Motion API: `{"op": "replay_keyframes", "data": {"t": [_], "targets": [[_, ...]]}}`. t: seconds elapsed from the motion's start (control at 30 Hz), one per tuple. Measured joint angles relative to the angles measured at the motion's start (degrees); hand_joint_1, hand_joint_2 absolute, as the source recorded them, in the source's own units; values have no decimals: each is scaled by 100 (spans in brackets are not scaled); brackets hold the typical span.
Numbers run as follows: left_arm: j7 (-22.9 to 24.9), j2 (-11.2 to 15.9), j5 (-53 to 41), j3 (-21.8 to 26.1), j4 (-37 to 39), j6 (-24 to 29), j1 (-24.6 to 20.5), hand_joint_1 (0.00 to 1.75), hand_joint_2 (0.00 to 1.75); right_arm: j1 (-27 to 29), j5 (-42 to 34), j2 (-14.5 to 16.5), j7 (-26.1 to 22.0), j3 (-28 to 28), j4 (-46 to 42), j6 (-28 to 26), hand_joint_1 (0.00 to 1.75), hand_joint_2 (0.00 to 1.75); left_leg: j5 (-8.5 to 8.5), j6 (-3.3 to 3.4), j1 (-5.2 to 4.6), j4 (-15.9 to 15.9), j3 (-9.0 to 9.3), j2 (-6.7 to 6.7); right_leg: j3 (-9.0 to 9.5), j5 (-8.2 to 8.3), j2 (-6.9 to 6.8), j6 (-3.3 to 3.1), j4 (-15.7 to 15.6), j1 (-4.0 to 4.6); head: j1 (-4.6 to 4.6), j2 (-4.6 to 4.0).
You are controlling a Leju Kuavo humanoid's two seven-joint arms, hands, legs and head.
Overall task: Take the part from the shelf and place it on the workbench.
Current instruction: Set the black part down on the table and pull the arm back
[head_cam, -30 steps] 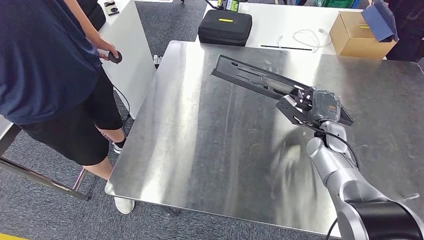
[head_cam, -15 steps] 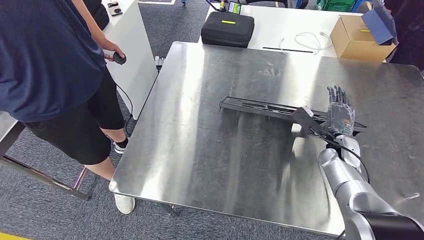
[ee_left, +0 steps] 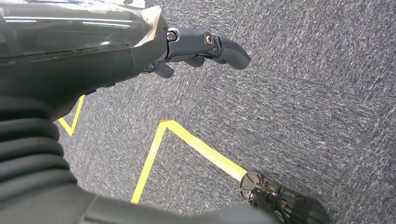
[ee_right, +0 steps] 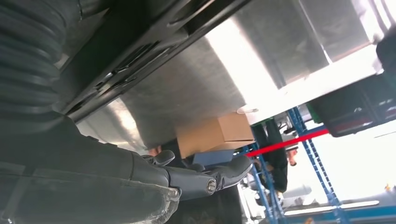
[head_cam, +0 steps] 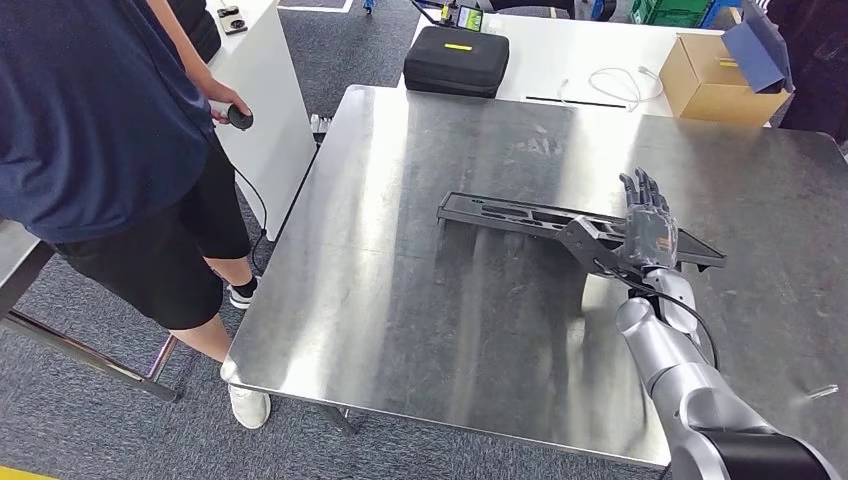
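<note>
The part, a long flat black frame with slots, lies flat on the steel workbench, right of its middle. My right hand stands over the part's right end, fingers stretched out and apart, gripping nothing. In the right wrist view the part lies against the shiny bench top, and the hand's fingers are held off it. My left hand hangs above grey carpet with its fingers extended and nothing in them.
A person in dark clothes stands at the bench's left side, holding a small black puck. Behind the bench, a white table carries a black case, a white cable and a cardboard box. Yellow tape marks the floor.
The part was held tilted above the bench by my right hand; it has come down flat onto the surface. The hand has let go and spread its fingers.
</note>
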Motion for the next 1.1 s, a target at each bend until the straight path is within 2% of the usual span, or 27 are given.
{"op": "replay_keyframes", "data": {"t": [0.2,0.63,0.77,1.1], "targets": [[-7,-13,19,9,-2,-5,-1,0,0,-2,276,16,111,218,-41,13,0,175,0,0,0,3,8,0,10,0,0,0,0,0,-1,1],[-121,-26,36,11,-2,-74,-2,0,0,22,272,1,120,354,-171,-3,0,175,-1,0,-1,7,20,0,22,0,0,0,-1,0,1,1],[-157,-25,9,11,-2,-150,-2,0,0,52,257,-15,120,357,-217,-25,0,0,-1,0,-1,8,23,0,25,0,0,0,-1,-1,1,0],[-210,-15,-63,11,-2,-258,-1,0,0,364,176,-188,-31,361,-607,-158,0,0,-3,0,-3,10,24,-3,31,0,-5,0,-2,-1,1,0]]}}
